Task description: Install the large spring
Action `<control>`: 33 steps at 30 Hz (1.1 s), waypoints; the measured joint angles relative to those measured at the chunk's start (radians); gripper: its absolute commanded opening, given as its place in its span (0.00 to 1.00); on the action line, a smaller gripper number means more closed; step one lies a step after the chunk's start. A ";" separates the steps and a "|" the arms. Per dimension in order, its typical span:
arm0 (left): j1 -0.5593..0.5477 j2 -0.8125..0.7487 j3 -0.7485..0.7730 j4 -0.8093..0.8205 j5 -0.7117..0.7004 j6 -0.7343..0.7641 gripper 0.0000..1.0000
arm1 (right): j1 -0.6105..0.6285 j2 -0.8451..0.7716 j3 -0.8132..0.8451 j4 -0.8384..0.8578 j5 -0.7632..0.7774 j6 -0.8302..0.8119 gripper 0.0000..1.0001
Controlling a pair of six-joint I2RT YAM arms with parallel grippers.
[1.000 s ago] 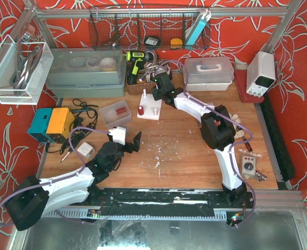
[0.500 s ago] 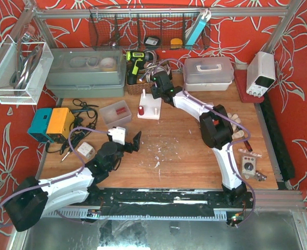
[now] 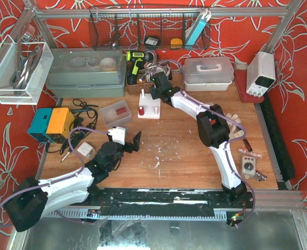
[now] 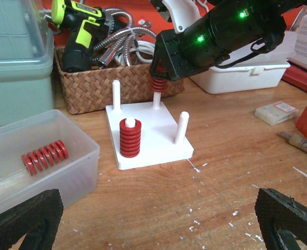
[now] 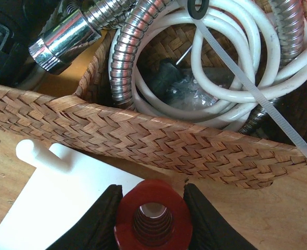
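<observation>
I see R gripper [image 5: 151, 209] clamped on the red spring [image 4: 157, 85], which sits upright at the top of the back peg [image 4: 156, 100] of the white peg board [image 4: 161, 143]. L gripper [image 3: 128, 139] is wide open w/ nothing in it, well in front of board. 2nd spring [image 4: 129, 138] is on the front peg.

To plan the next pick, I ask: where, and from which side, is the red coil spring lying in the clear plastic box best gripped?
Grip the red coil spring at mid-length, jaws closing across its axis on the two long flanks. Come from straight above: it lies on its side in the clear plastic box, whose walls likely block a sideways approach.
</observation>
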 measured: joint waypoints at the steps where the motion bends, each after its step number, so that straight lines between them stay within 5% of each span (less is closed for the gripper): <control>1: 0.000 0.000 0.000 0.000 0.000 0.000 1.00 | 0.000 0.000 0.003 -0.005 0.000 0.004 0.32; 20: 0.000 -0.003 0.003 -0.020 -0.033 0.000 1.00 | -0.006 -0.081 0.129 -0.267 -0.070 0.063 0.75; 25: 0.021 0.004 0.081 -0.135 -0.081 -0.095 1.00 | -0.005 -0.359 -0.160 -0.287 -0.142 0.110 0.94; 28: 0.095 0.031 0.182 -0.234 -0.087 -0.165 1.00 | -0.002 -0.570 -0.366 -0.281 -0.177 0.142 0.96; 33: 0.267 0.135 0.355 -0.350 -0.015 -0.198 0.80 | 0.010 -0.900 -0.691 -0.206 -0.218 0.172 0.97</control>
